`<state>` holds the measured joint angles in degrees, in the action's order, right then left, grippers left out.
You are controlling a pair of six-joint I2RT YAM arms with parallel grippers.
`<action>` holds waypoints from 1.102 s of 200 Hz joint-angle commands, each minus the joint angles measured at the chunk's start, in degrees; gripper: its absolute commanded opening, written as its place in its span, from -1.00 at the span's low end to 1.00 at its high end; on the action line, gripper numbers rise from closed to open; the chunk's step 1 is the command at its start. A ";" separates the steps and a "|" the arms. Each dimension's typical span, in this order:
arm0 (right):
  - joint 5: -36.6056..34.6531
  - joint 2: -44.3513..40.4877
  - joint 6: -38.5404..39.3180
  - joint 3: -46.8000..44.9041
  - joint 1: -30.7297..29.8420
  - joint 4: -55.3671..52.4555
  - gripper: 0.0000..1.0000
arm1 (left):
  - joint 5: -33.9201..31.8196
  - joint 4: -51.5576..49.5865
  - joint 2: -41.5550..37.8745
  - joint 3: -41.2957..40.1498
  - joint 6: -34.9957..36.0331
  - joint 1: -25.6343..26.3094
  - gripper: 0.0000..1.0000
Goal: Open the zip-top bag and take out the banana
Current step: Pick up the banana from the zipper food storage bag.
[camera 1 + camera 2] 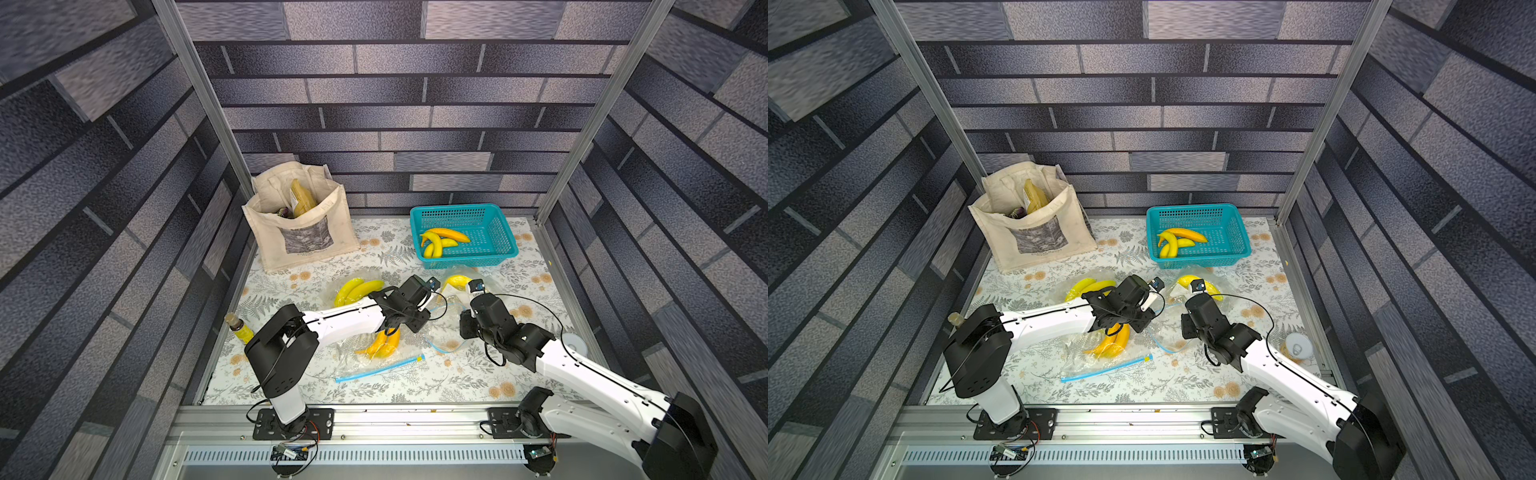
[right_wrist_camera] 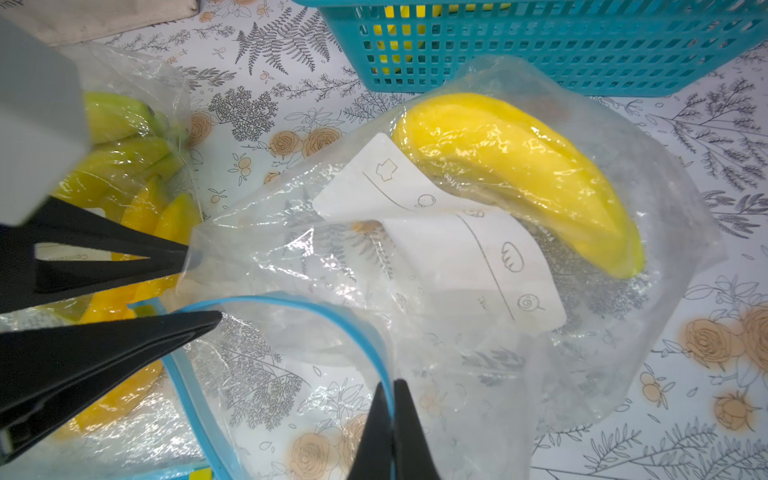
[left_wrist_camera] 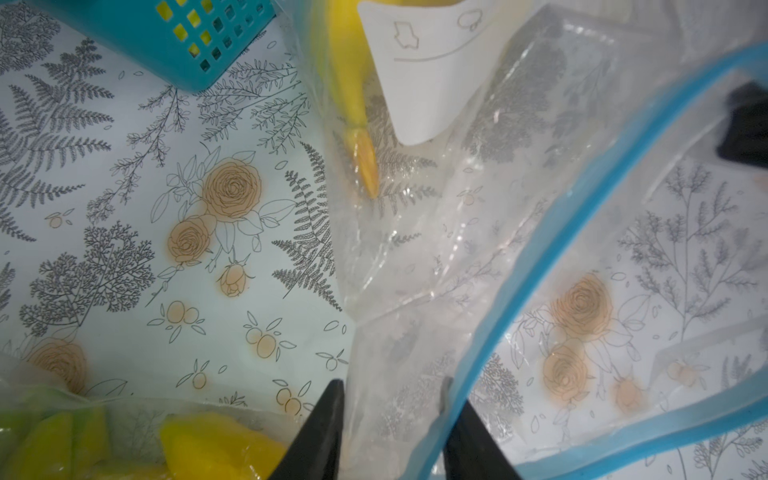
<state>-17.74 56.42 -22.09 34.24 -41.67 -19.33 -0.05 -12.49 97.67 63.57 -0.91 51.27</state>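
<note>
The clear zip-top bag (image 2: 478, 353) lies crumpled on the flowered table between my two arms, its blue zip rim (image 2: 332, 309) pulled apart into a loop. The yellow banana (image 2: 519, 174) lies inside at the far end, beside a white printed label (image 2: 436, 245); it also shows in both top views as the banana (image 1: 457, 281) (image 1: 1187, 280). My right gripper (image 2: 392, 386) is shut on the blue rim. My left gripper (image 3: 392, 384) is closing on a fold of the bag's wall just beside the rim (image 3: 540, 266), its fingers (image 2: 183, 257) still apart.
A teal basket (image 1: 469, 259) holding bananas stands right behind the bag. One more bag of bananas (image 1: 357, 289) (image 1: 384, 343) lies under my left arm. A canvas tote (image 1: 303, 232) stands back left, a bottle (image 1: 239, 328) at the left edge, a can (image 1: 1298, 345) at the right.
</note>
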 commanded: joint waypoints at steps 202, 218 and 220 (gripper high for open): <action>1.65 -1.07 -5.09 1.12 -9.98 0.93 -0.03 | 4.89 0.31 3.51 6.30 -11.23 -1.83 -0.94; -0.89 2.40 -4.99 2.63 -10.00 0.40 0.00 | 4.63 0.75 2.80 5.60 -11.39 -1.35 -0.94; -1.27 2.76 -5.03 2.77 -10.01 0.36 0.00 | 4.63 0.79 2.62 5.53 -11.44 -1.32 -0.94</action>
<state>-15.62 55.94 -26.39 35.68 -51.16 -21.12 4.49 -11.35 101.65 68.64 -10.72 49.32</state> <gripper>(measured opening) 0.493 0.047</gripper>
